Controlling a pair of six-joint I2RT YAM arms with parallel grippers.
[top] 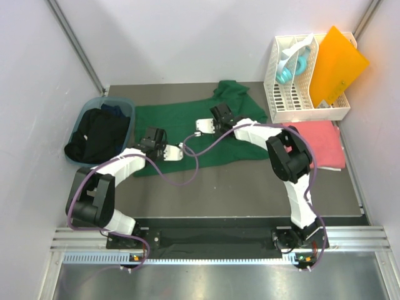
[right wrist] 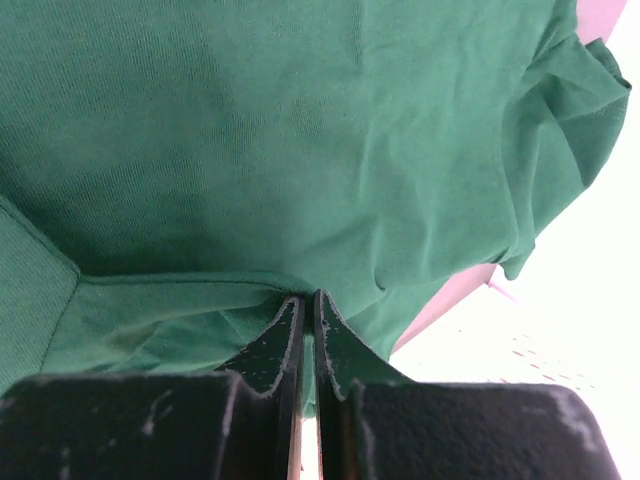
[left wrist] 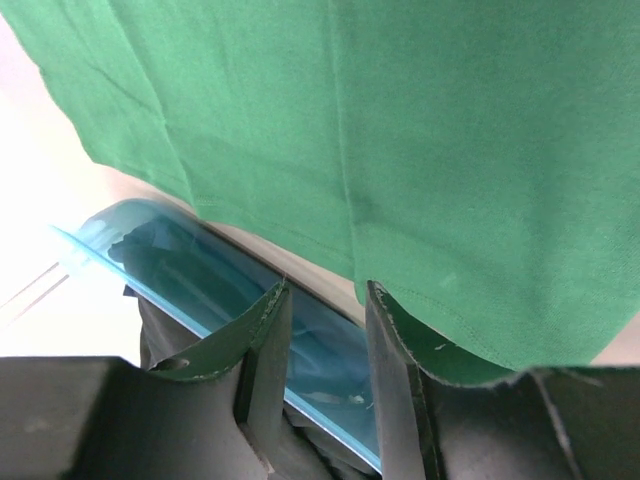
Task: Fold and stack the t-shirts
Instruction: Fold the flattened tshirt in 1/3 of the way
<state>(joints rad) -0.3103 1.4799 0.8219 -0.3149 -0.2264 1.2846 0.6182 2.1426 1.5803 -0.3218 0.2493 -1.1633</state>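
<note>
Top external: table [top: 250, 187], t-shirt [top: 178, 119] (white walls [top: 187, 37])

A white slotted rack [top: 306, 114] is set at the table's [top: 250, 187] far right, an orange plastic sheet [top: 337, 62] leaned inside; a blue bin [top: 80, 122] is placed far left.

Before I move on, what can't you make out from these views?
- How many dark shirts fill the blue basket: top view, heaped together.
- Green t-shirt hem under the left gripper: top view, gripper covers it.
- Whether the right gripper pinches one layer or more: right wrist view, fingers hide it.
</note>
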